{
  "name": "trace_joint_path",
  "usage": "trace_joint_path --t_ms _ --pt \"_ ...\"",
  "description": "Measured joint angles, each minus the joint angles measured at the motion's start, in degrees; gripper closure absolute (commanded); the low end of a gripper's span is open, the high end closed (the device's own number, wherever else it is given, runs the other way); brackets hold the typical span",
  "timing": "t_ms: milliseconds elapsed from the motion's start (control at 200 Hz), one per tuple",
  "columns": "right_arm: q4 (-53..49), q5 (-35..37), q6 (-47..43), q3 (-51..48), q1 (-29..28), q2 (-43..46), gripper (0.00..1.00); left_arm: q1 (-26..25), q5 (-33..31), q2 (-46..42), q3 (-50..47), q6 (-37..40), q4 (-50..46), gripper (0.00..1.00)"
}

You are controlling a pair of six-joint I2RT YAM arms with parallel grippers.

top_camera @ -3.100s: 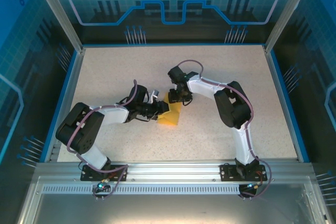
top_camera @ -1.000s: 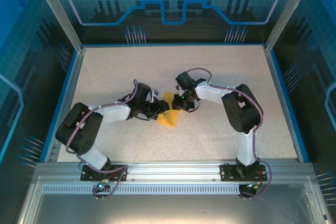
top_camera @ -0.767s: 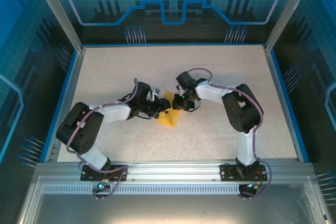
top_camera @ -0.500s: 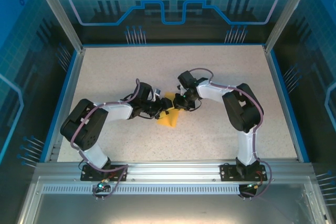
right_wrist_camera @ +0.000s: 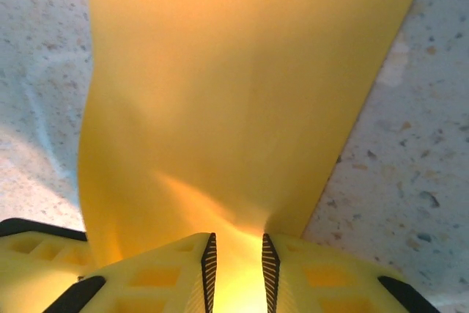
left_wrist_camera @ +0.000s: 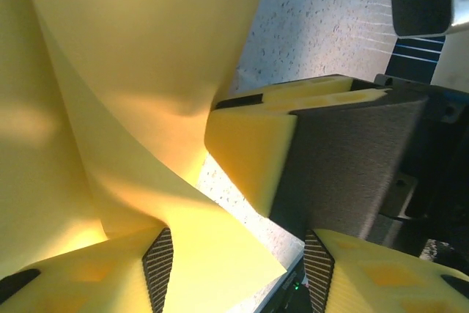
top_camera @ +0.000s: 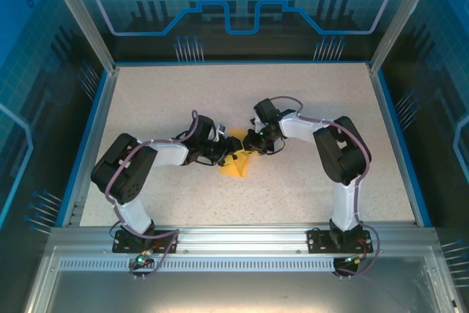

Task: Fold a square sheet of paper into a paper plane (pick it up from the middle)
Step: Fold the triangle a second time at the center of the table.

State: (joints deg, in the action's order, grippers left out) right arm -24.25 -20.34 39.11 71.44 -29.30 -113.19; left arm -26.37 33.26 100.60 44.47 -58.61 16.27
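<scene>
both arms reach in toward the middle of the speckled worktop [top_camera: 183,93], elbows bent outward. the left claw [top_camera: 229,153] and right claw [top_camera: 253,144] come nearly nose to nose over the middle of a folded orange-yellow paper [top_camera: 236,166] (its near end narrows to a point).

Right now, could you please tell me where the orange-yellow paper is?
Top view: the orange-yellow paper sits centre-frame, under the parted right pincer, with the open left pincer at its left edge.
</scene>
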Motion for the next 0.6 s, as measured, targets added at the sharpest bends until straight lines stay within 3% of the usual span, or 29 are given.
trace_joint_path --t_ms 315,600 --pt "3.02 -3.1 -0.63 -6.14 2.73 11.37 0.62 0.0 -0.44 0.39 0.07 0.02 -0.07 0.53" --pt "1.9 -5.46 -4.61 -6.27 2.01 11.82 0.64 0.0 -0.66 0.94 0.07 0.02 -0.09 0.59"
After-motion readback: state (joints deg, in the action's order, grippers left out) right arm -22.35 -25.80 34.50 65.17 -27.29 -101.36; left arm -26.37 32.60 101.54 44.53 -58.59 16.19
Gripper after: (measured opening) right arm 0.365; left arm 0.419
